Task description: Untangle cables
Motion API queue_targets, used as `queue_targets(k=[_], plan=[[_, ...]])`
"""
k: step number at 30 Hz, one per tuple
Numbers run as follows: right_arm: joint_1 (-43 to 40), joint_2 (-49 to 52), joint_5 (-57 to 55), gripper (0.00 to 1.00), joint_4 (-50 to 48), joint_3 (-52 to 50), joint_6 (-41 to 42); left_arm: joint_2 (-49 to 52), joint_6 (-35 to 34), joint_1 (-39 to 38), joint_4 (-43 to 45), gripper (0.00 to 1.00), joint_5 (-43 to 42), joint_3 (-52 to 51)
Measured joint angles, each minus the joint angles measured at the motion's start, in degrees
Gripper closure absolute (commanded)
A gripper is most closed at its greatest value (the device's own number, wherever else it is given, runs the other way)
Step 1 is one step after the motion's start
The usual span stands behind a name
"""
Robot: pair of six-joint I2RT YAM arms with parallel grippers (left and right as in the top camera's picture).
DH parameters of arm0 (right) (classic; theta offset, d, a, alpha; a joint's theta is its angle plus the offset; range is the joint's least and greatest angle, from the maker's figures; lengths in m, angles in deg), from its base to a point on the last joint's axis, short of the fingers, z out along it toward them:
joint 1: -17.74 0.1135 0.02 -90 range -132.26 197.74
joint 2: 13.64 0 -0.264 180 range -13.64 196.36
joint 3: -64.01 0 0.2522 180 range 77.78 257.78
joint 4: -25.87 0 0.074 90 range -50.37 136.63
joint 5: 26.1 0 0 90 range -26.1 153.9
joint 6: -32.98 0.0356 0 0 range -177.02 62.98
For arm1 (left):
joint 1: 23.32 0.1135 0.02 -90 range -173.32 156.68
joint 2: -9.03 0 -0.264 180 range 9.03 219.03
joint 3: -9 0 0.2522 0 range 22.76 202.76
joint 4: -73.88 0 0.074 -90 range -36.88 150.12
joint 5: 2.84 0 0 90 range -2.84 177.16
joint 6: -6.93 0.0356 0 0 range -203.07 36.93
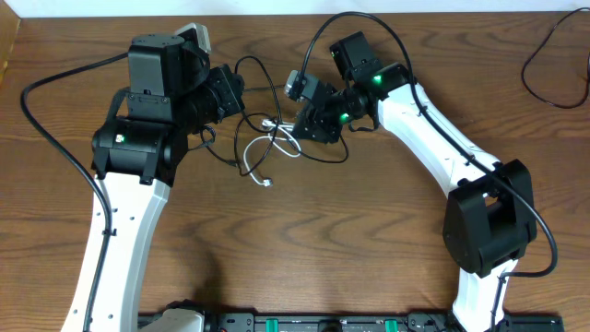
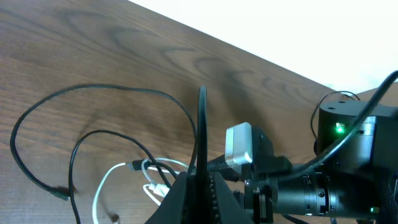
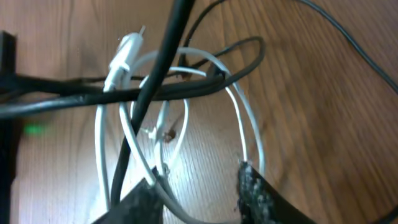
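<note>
cables point(image 1: 265, 148): white cable point(image 3: 122, 56), black cable point(image 2: 124, 88), looped together
left gripper point(image 1: 240, 94): 9 o'clock of cables, jaws closed, hold unclear
right gripper point(image 3: 199, 196): 3 o'clock, jaws partly apart astride white loops

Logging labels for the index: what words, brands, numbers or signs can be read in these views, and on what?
None: no legible text in any view.
The white cable, black cable and table show no markings.
The green lights are plain lamps, not signs.

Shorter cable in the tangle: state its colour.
The shorter cable is white, clearest in the right wrist view.
</note>
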Motion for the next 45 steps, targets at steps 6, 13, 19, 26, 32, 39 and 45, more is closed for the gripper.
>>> queue_targets(k=[6,13,19,26,32,39,45], plan=[[0.0,0.1,-2.2,0.99,-2.8,0.0,5.9,0.0,0.0,0.0,0.0,0.92,0.0,0.0],[-3.3,-2.3,-9.3,0.99,-2.3,-0.1,16.9,0.0,0.0,0.0,-2.4,0.92,4.4,0.0],[-9.8,-13.8,-12.5,0.99,-2.3,-0.2,23.2,0.0,0.0,0.0,-6.9,0.93,12.5,0.0],[-16.6,-26.6,-13.3,0.99,-0.5,-0.2,26.5,0.0,0.0,0.0,-11.7,0.92,23.7,0.0],[-21.4,-30.7,-16.0,0.99,0.1,-0.2,30.5,0.6,0.0,0.0,-14.4,0.93,32.5,0.0],[-29.8,-32.4,-27.1,0.99,3.5,-0.2,38.9,5.1,0.0,0.5,-16.8,0.93,38.1,0.0],[-34.6,-32.3,-37.7,0.99,8.2,-0.2,43.6,10.2,0.0,4.3,-17.6,0.93,38.6,0.0]])
